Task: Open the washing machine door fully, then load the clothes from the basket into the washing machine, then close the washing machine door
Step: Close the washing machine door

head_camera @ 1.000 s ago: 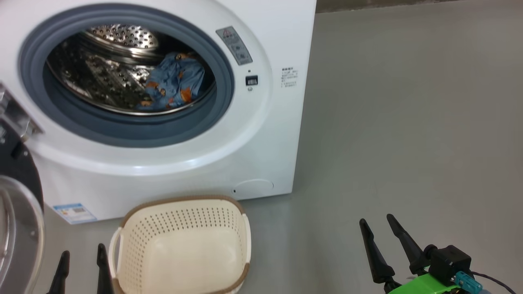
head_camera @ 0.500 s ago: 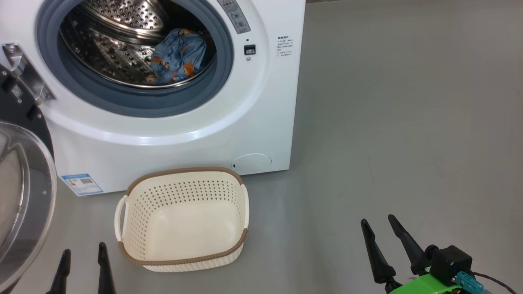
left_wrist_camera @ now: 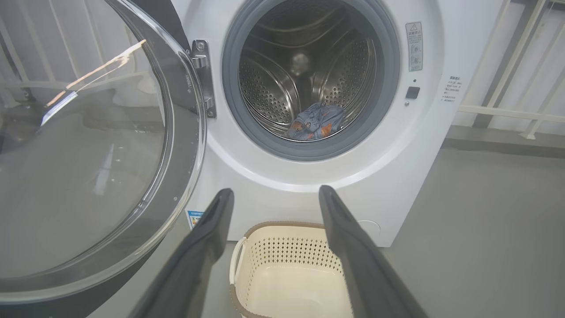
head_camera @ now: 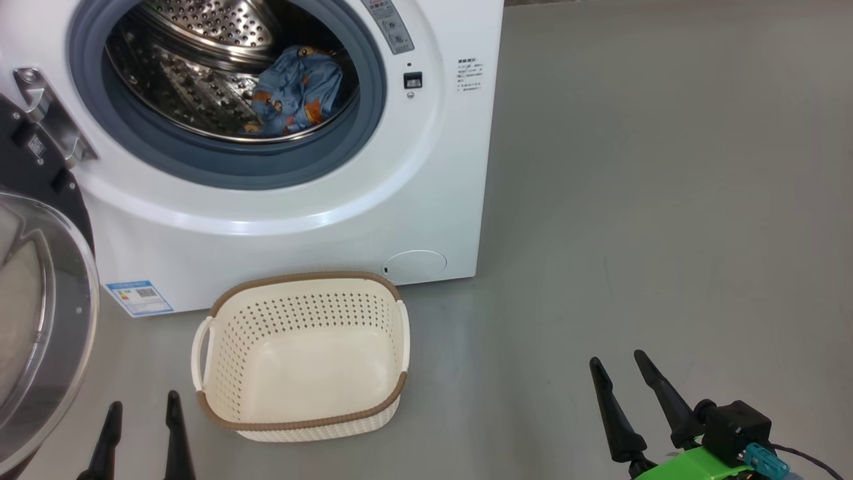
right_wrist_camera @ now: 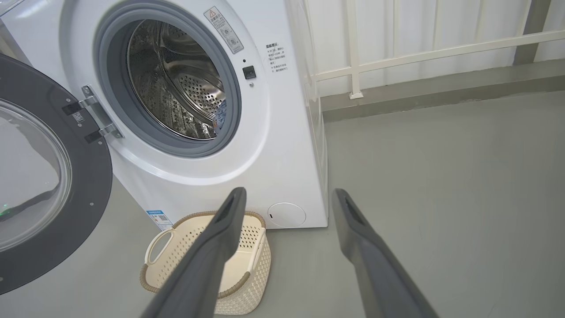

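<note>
Head view, left side: my left gripper (head_camera: 144, 400) is low in frame with its fingers parted. The left wrist view confirms they are wide apart and gripping nothing. My right gripper (head_camera: 616, 357) is also parted. The right wrist view shows the same wide gap and no grip, with only the right finger over bare floor (head_camera: 666, 200).

Basket (head_camera: 300, 277): just right of my left fingers, near but apart, and well to the left of my right fingers. It stands upright on the floor and its whole cream bottom shows.

Door (head_camera: 46, 300): just left of my left fingers and reaching beyond them. It is swung open on the hinge (head_camera: 50, 120) at the machine's left side, glass bowl toward me.

Label sticker (head_camera: 138, 298): beyond my left fingertips, low on the machine front, between door and basket.

Washing machine (head_camera: 300, 233): beyond the basket, its base just past the basket's far rim. It is nearer my left fingers than my right.

Clothes (head_camera: 296, 93): farthest out, beyond the gasket (head_camera: 233, 167) and inside the drum (head_camera: 186, 80). They lie bunched on its lower right, blue with orange figures, well apart from both grippers.
</note>
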